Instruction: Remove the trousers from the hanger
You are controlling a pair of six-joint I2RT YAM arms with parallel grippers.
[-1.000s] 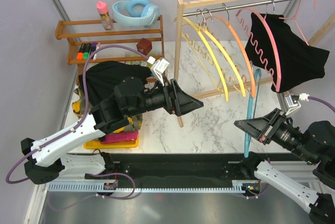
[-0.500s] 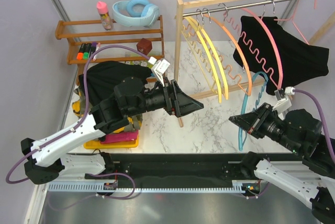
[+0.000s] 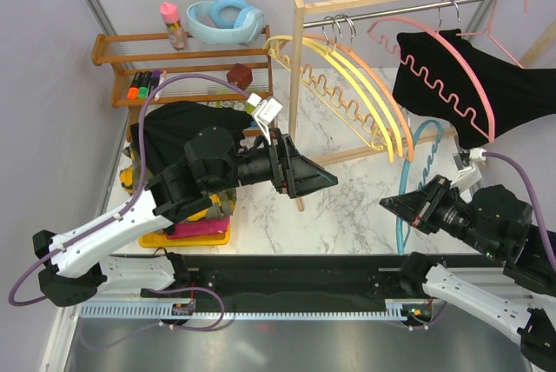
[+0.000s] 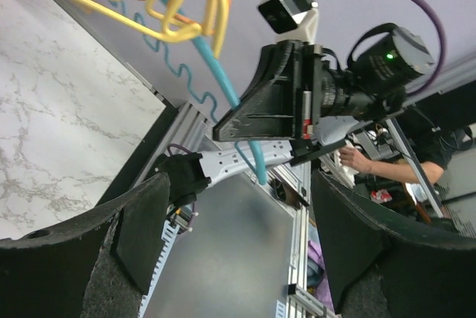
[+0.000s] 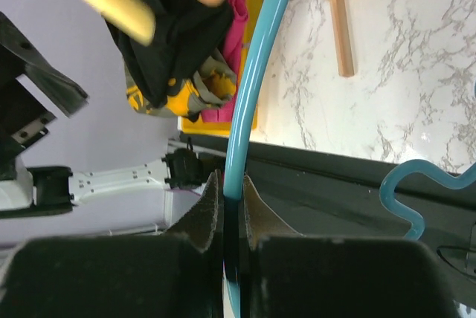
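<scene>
Black trousers (image 3: 512, 94) hang on a pink wavy hanger (image 3: 434, 72) at the right end of the rail. My right gripper (image 3: 387, 205) is shut on a blue hanger (image 3: 402, 220), well below the rail; the right wrist view shows the blue bar (image 5: 256, 73) pinched between the fingers (image 5: 232, 203). My left gripper (image 3: 328, 176) hovers open and empty over the marble, facing the right gripper (image 4: 238, 258). A pile of trousers (image 3: 187, 124), black on top with magenta and camouflage beneath (image 5: 201, 88), lies on a yellow tray (image 3: 165, 237) at the left.
Yellow and orange hangers (image 3: 365, 85) hang at an angle on the wooden rack (image 3: 300, 76). At the back left, a wooden shelf (image 3: 187, 63) holds markers, a pink bottle, a brown block and a light blue padded ring. A person's hand (image 4: 357, 160) shows beyond the table.
The right gripper has drawn the blue hanger left and down. The hangers on the rail and the black trousers have turned. The left arm stays still.
</scene>
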